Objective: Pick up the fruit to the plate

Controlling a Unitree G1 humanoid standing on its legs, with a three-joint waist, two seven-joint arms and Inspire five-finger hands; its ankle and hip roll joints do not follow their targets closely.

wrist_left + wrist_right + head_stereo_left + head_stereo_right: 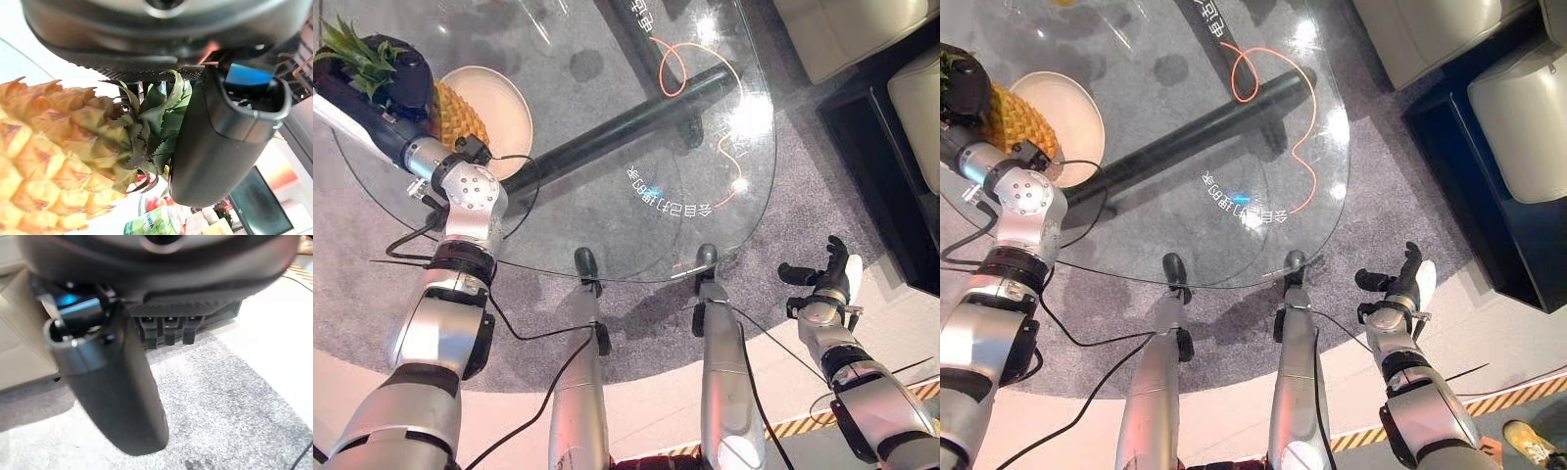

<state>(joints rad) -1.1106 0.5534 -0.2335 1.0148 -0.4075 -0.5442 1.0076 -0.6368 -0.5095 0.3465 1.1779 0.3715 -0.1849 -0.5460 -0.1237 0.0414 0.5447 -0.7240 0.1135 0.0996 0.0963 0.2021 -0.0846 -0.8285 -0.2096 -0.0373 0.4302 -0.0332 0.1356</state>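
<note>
a: left hand (pixel 403 73) status?

b: fingers and thumb curled round the pineapple (pixel 458 116), up by its leafy crown. the wrist view has the thumb (pixel 222 142) lying against the green leaves, yellow body next to it.

a: is it on the plate (pixel 509 113) yet?

b: the pineapple overlaps the plate's near edge in both eye views, lying on its side. can't tell if it's resting on the plate or held just above it.

a: so how far along?

b: pick looks done, carry mostly done. i'd say what's left is to set it down in the middle of the plate and let go.

a: right hand (pixel 822 279)?

b: idle, off the glass table (pixel 607 166), low over the grey carpet (pixel 234 396). fingers relaxed and apart, holding nothing.

a: other fruit?

b: none visible on the table, only the pineapple.
</note>
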